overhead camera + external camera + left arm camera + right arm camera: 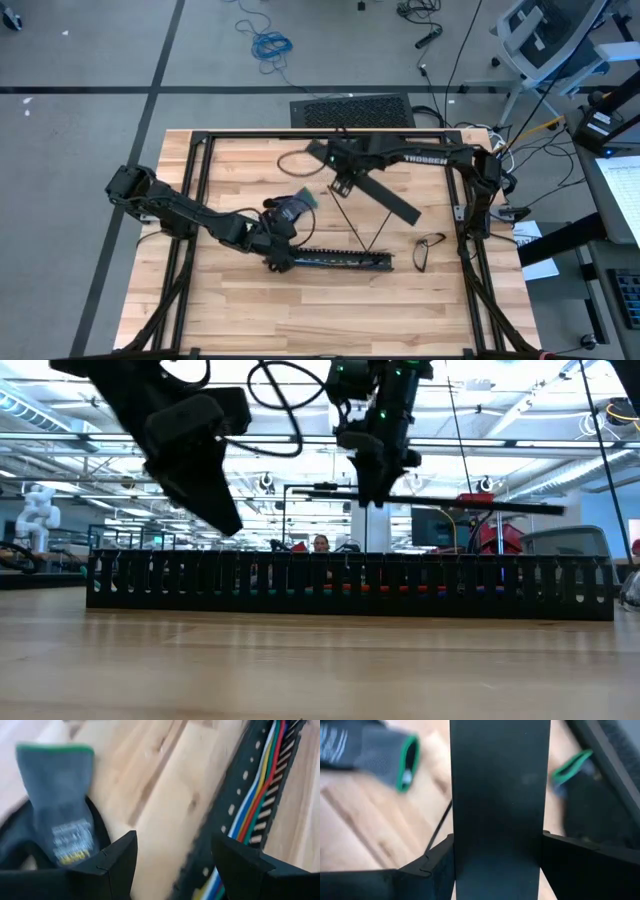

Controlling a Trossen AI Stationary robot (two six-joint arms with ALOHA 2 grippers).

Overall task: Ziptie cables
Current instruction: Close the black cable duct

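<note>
Cables (pixel 260 795) lengthwise along channel (pixel 345 261)

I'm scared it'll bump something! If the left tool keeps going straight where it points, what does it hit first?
Probably the bare wooden table between its fingers. The black channel with the cables lies just beside; depth is unclear.

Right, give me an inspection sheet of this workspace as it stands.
Surface: wooden table, bare at the near side.
Job's things: coloured cables lie inside a black slotted channel.
Clutter: grey glove with a green cuff; small dark loop right of the channel.
Grippers: left gripper at the channel's left end, jaws open, empty; right gripper above the table's middle, jaws shut on a flat black strip.
Cables: a dark lead loops on the table's far side.
Surroundings: blue cord on the floor, chair, a person far behind.
</note>
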